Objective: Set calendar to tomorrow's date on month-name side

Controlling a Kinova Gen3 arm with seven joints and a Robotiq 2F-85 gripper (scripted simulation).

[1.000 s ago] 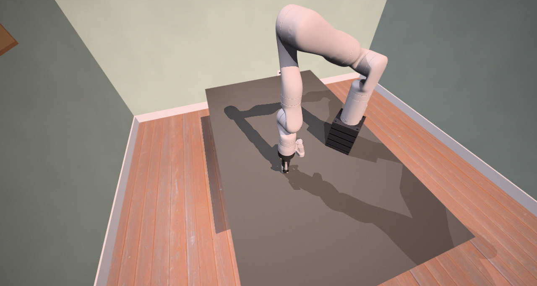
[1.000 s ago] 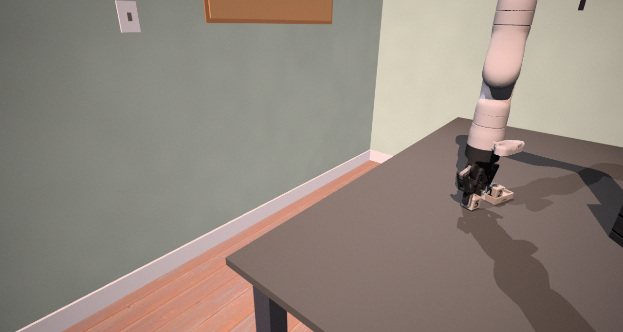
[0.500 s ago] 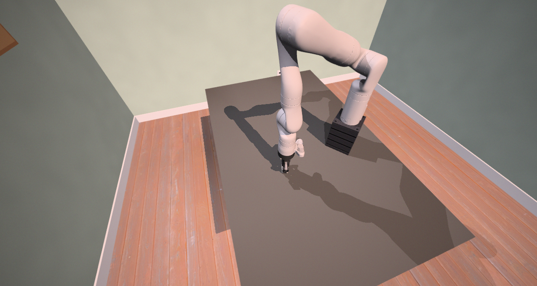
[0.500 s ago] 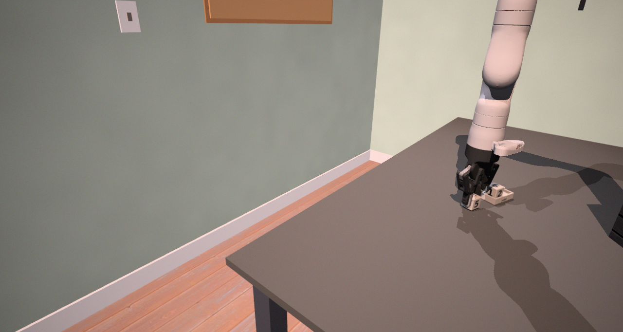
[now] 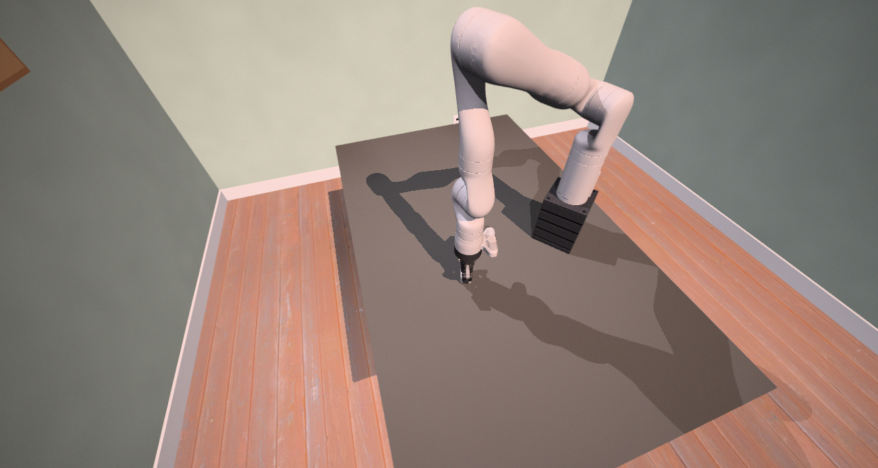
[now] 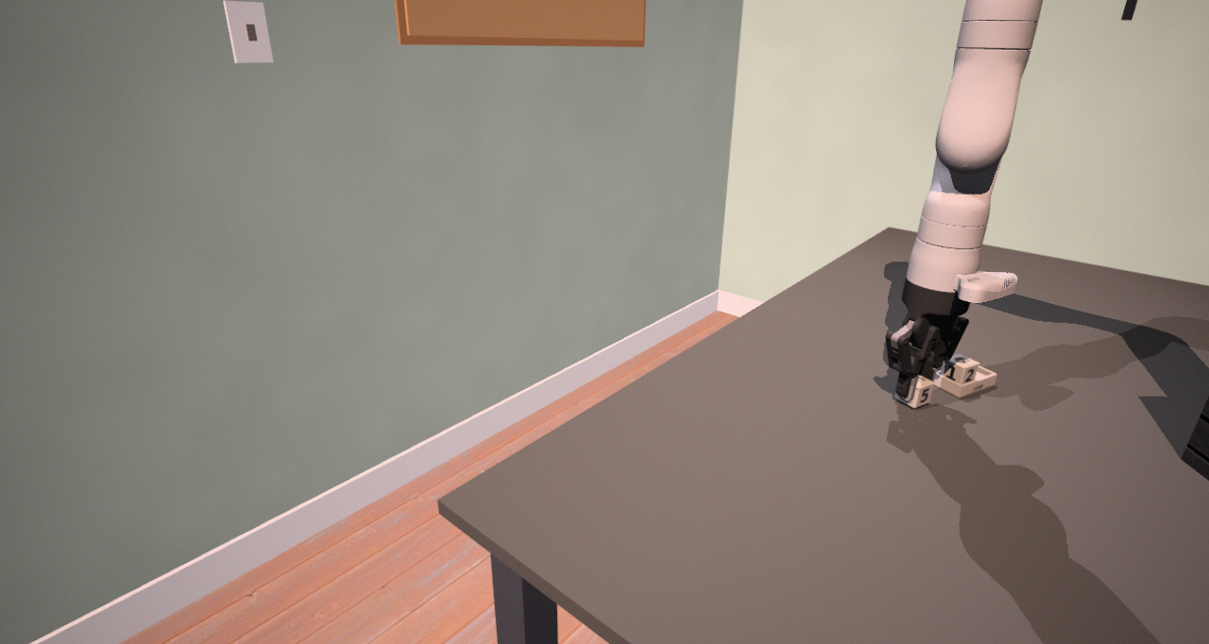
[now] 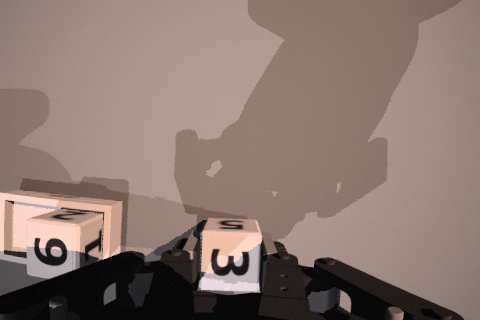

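My gripper (image 6: 917,386) (image 7: 230,248) (image 5: 467,278) is shut on a cream number cube (image 6: 919,394) (image 7: 231,260). The cube sits low at the table top, just outside the tray. It shows a 5 in the exterior view and a 3 in the wrist view. The small cream tray (image 6: 979,381) (image 7: 114,208) stands flat on the table right beside it. A second cube (image 6: 959,372) (image 7: 63,243) stands inside the tray; it shows a 9 in the wrist view. In the top view the cubes and tray are hidden behind the gripper.
The dark brown table (image 5: 521,355) (image 6: 760,488) holds the arm's black base (image 5: 563,218) at its right side. The table's left edge (image 6: 591,412) lies well to the left of the tray.
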